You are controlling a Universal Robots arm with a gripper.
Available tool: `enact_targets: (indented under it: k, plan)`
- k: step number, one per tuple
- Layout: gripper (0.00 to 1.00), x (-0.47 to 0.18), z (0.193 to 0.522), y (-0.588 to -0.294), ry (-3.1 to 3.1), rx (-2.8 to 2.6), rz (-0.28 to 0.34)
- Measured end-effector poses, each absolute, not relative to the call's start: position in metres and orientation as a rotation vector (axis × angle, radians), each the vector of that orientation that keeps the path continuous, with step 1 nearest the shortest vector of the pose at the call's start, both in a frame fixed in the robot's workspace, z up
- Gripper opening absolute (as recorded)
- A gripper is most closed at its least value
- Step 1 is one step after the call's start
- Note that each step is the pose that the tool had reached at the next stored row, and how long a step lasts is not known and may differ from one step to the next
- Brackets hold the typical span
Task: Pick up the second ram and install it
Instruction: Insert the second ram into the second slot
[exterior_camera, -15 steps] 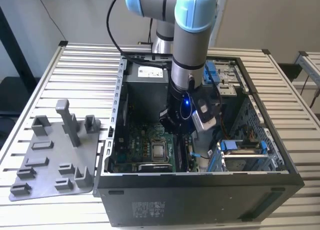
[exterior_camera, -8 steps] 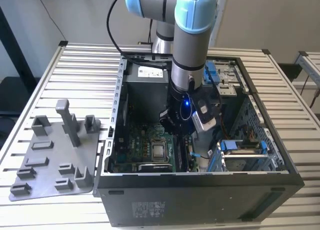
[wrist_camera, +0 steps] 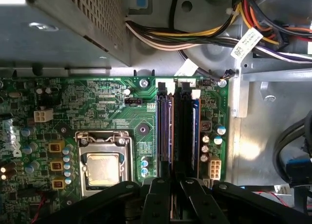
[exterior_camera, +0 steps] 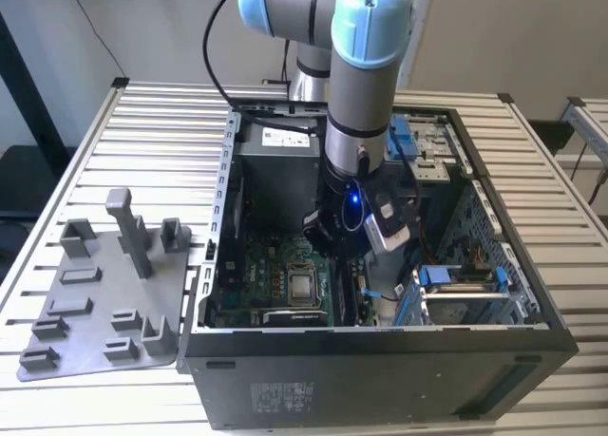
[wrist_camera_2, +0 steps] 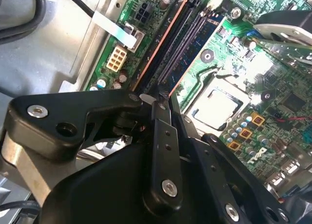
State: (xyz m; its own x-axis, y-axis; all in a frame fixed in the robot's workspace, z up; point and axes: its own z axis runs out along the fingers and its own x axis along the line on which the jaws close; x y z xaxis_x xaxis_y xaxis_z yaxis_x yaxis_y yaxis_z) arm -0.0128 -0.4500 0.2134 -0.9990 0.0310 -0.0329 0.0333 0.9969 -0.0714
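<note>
We see the gripper (exterior_camera: 334, 235) lowered inside the open computer case (exterior_camera: 380, 346), just above the green motherboard (wrist_camera: 102, 107). Its fingers (wrist_camera_2: 161, 119) are drawn together over the memory slots; whether they clasp the second ram (wrist_camera: 183, 131) we cannot tell. That dark stick stands upright in a slot beside the processor socket (wrist_camera: 103, 166). White labels near the motherboard are illegible. The case rests on a slatted metal table (exterior_camera: 142, 132), with a grey fixture tray (exterior_camera: 104, 303) alongside it.
</note>
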Motion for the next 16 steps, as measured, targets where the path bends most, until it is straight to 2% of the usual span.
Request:
enact_targets:
  k: [16]
  plan:
    - [0.14, -0.0081, 0.206, -0.4517, 3.108, 0.04, -0.106]
